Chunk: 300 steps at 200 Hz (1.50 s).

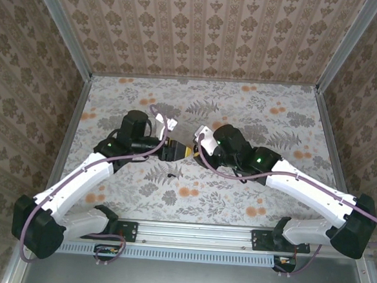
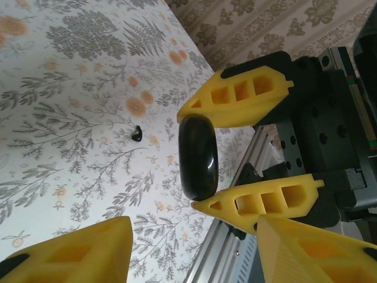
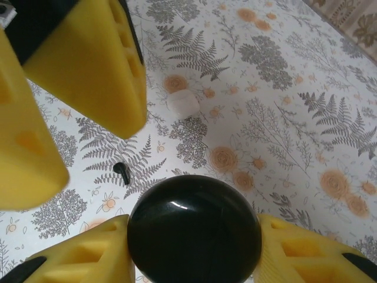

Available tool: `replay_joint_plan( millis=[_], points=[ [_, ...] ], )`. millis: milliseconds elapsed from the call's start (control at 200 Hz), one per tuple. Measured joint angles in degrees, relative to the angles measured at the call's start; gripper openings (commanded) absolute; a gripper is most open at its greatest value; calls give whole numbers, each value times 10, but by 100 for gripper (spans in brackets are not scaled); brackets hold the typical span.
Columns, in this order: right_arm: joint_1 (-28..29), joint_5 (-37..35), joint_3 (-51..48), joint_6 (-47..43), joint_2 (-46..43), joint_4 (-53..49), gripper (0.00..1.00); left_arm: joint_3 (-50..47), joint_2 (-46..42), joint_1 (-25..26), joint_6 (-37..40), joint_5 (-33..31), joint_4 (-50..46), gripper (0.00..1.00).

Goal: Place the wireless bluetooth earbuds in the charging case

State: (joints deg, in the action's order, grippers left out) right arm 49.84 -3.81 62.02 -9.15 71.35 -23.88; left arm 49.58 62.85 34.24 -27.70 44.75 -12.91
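Observation:
My right gripper [image 3: 194, 239] is shut on the glossy black round charging case, one yellow finger on each side of it, held above the table. In the left wrist view the same case [image 2: 198, 158] stands edge-on between those fingers [image 2: 241, 94]. My left gripper [image 2: 194, 236] is open, its jaws wide apart just short of the case with nothing between them. Two tiny black earbuds lie on the table below, a different one seen from each wrist. A small white object also [image 3: 183, 104] sits on the table. Both grippers meet at mid-table [image 1: 177, 150].
The floral tablecloth [image 1: 255, 114] runs to patterned walls at the back and sides. A metal rail [image 1: 195, 236] carrying the arm bases lines the near edge. The left gripper's fingers [image 3: 88, 59] hang close at the upper left of the right wrist view.

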Motion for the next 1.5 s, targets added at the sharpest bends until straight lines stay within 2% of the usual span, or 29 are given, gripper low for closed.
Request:
replay_joint_plan(
  millis=[260,385,570,755,825,885,960,1075,1175,1360,1500],
  points=[
    [26,-7,1,-16,0,0,22,9,12,26,-2,-2,0,62],
    [31,-10,2,-17,1,-3,22,11,21,28,-2,-5,0,57],
    [34,-14,4,-16,3,-3,22,14,36,29,5,-10,1,45],
    [35,-14,6,-16,3,-3,22,15,41,30,9,-11,11,26],
    [35,-17,6,-16,3,-3,22,15,41,31,10,-8,17,16],
    [35,-21,6,-16,3,-3,28,15,41,31,9,-8,19,8],
    [34,-25,6,-16,3,-4,45,15,41,29,15,-8,22,2],
    [31,-26,6,-5,-2,2,59,11,36,24,17,-2,34,0],
    [6,17,6,31,-32,13,65,-25,9,2,25,-2,70,0],
    [-117,141,6,136,-114,57,71,-130,-69,-34,49,1,175,0],
    [-131,223,7,189,-113,76,73,-154,-120,-35,78,1,229,0]
  ],
)
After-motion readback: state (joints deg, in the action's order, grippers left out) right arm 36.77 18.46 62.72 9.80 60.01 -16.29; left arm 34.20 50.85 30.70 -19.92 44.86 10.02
